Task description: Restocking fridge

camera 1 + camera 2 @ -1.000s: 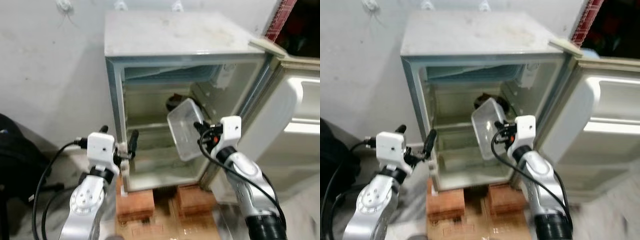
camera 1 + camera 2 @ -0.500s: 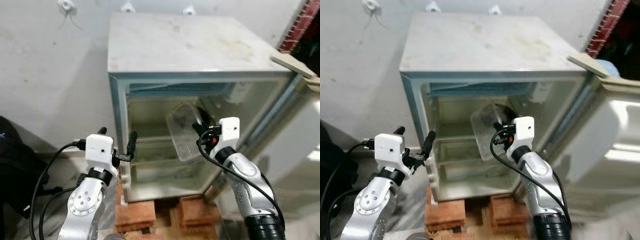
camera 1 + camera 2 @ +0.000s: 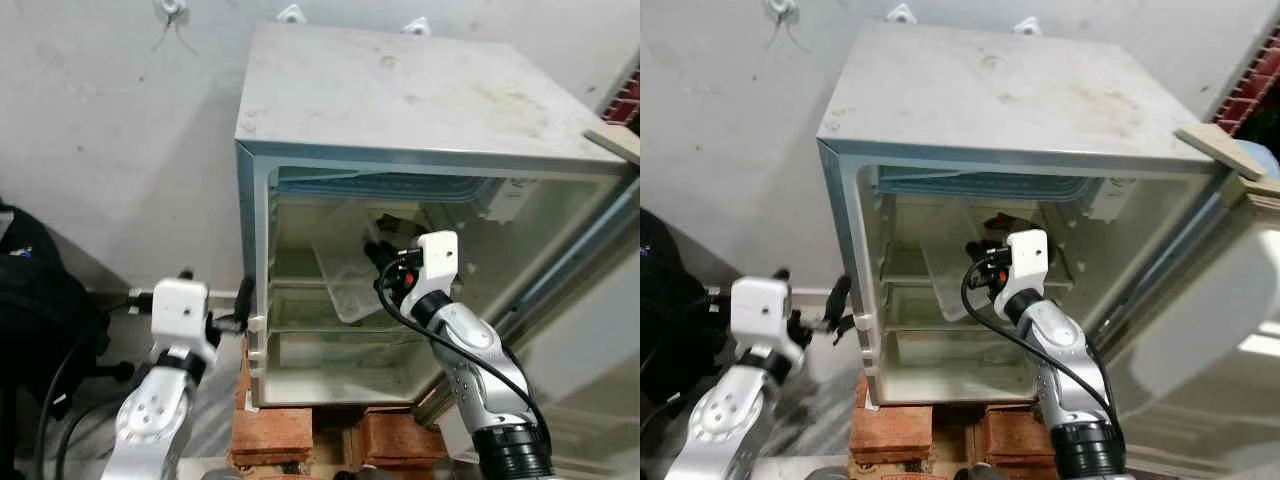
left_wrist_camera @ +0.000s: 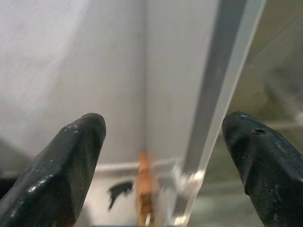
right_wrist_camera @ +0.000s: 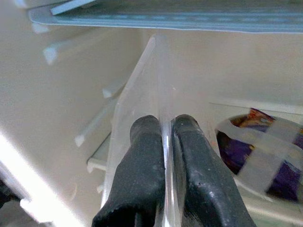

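Small white fridge (image 3: 420, 95), door swung wide, stands on red bricks (image 3: 272, 435) against a pale scuffed wall. Right gripper (image 5: 163, 142) reaches inside the cavity, fingers pinched on the thin rim of a clear plastic container (image 3: 345, 285), held tilted over the middle shelf. Left gripper (image 4: 165, 137) hovers outside the fridge's left front edge, fingers spread wide, holding nothing.
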`<state>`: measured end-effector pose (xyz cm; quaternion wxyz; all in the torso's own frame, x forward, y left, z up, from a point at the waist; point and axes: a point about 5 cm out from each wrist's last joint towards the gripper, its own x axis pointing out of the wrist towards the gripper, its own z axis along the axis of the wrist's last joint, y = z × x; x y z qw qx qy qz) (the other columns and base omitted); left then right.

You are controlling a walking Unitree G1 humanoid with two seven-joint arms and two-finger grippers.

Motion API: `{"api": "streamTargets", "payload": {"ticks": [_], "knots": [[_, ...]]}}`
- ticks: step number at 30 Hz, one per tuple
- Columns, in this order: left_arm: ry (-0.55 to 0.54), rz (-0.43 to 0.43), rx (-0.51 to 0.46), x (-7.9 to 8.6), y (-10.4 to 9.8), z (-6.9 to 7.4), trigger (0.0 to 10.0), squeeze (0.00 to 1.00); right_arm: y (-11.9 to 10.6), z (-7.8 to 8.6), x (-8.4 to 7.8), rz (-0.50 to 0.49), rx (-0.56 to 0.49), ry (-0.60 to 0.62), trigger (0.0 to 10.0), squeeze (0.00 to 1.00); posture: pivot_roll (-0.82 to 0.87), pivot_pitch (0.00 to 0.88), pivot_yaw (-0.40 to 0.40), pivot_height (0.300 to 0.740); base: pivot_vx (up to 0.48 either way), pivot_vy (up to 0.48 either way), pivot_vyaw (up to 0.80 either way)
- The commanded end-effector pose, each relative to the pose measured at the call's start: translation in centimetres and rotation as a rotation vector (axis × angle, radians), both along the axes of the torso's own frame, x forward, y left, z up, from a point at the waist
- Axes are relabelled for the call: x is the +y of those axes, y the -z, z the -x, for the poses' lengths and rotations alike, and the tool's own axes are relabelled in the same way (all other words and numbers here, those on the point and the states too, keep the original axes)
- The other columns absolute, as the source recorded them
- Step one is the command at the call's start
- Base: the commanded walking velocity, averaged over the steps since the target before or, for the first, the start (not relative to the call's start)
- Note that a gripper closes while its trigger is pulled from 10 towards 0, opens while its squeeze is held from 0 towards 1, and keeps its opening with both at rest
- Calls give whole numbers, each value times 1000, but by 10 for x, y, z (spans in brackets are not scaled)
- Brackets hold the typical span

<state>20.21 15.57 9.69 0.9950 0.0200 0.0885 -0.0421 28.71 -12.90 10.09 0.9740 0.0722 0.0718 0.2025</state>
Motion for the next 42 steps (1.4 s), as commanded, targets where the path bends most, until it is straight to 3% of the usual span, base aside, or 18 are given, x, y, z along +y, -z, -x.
{"api": "streamTargets", "payload": {"ticks": [1,2,7,14,21,31,37,42], "knots": [[-18,-11,37,2,3,2,10000,0,0,-3,-3,10,8,5,10000,0,135,0,-70,740,0,0,0],[-45,-33,129,10,14,9,10000,0,3,-5,-2,18,36,7,10000,0,147,0,-75,740,0,0,0],[-41,-13,207,17,22,26,10000,0,10,-13,1,-17,96,25,10000,0,172,0,-84,740,0,0,0],[-36,-44,189,17,15,41,10000,0,11,-27,21,-49,116,0,10000,0,206,39,-97,740,0,0,0],[-44,-52,179,17,9,48,10000,0,7,-40,30,-73,107,-12,10000,0,219,63,-104,740,0,0,0],[-8,-13,238,5,2,70,10000,0,-2,-61,52,-191,136,38,10000,0,267,152,-126,740,0,0,0],[-22,-1,271,0,-7,91,10000,0,-7,-78,57,-272,181,154,10000,0,306,224,-135,740,0,0,0],[-35,5,283,-2,-12,100,10000,0,-10,-84,53,-305,198,231,10000,0,324,251,-139,740,0,0,0]]}}
